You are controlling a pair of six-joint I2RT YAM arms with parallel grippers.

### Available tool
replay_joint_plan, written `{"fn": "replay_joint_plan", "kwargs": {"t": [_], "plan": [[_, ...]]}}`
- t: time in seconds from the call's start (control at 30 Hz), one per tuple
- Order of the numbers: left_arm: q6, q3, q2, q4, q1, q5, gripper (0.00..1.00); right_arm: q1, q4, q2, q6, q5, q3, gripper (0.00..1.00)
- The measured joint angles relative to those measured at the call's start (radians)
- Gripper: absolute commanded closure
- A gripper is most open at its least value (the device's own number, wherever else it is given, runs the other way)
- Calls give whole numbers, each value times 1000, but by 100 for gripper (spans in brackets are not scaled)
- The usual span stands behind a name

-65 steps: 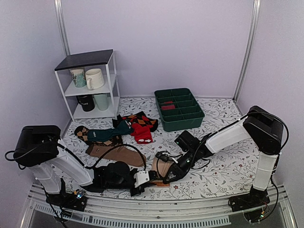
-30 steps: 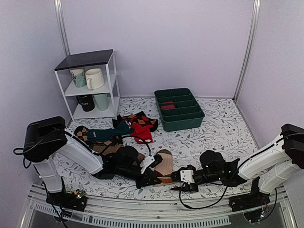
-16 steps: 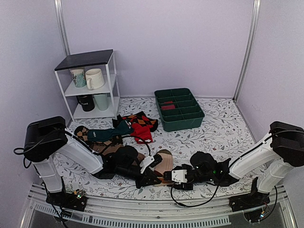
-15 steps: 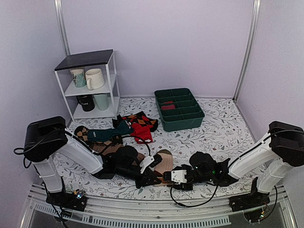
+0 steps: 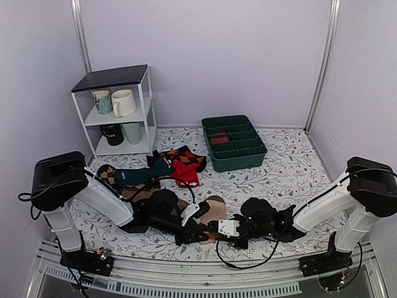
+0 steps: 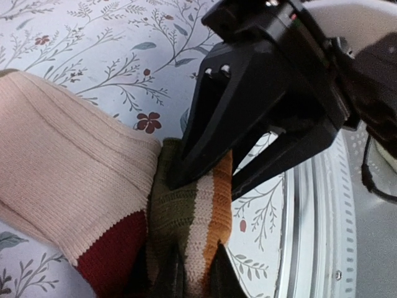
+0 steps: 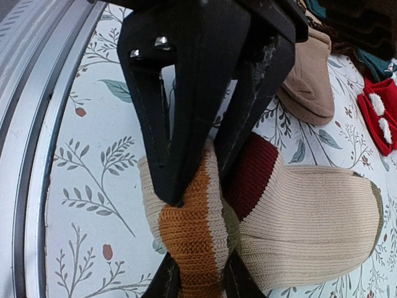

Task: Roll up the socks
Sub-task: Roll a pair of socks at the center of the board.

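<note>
- Pinching from opposite sides, your two end effectors meet on one fold. The left end effector [image 6: 195, 280] has its jaws together on the striped foot of the socks [image 7: 310, 205].
- Your right end effector [image 6: 208, 180] faces it nose to nose. Its fingers press either side of the same olive, cream and orange band, so both are clamped on that one ridge of knit.
- That double grip looks meant to keep the fold gathered as the core of the roll. With only one clamp the layers would likely spread flat.
- The socks lie on the table [image 7: 93, 174] near its front edge, between the two arms and just beside the metal rail [image 7: 37, 124].
- The peach ribbed leg spreads flat away from the fold, and the maroon heel sits against the stripes.
- Judged from that, the roll is barely begun: most of the leg lies unrolled.
- Next you will likely need to turn the pinched fold over toward the ribbed leg with both wrists together. Otherwise the two layers may slip apart.
- A brown sock [image 7: 310, 87] lies near, beyond the peach leg and apart from it, so keep the roll off it.
</note>
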Motion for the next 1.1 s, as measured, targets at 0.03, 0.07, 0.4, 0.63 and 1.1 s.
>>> {"fn": "replay_joint_plan", "kwargs": {"t": [0.03,0.07,0.4,0.63,1.1], "plan": [[-2,0,-2,-2,1,-1,59,0,-13,1,8,-1,8,84],[6,-2,-6,-4,1,-7,45,-2,-27,2,18,-5,17,84],[154,-172,-319,-127,-69,-261,44,-101,-189,47,204,-224,141,85],[420,-283,-391,77,-166,-407,38,-179,-265,126,348,-434,227,85],[695,-229,-134,327,-171,-525,33,-203,-343,184,442,-561,293,86]]}}
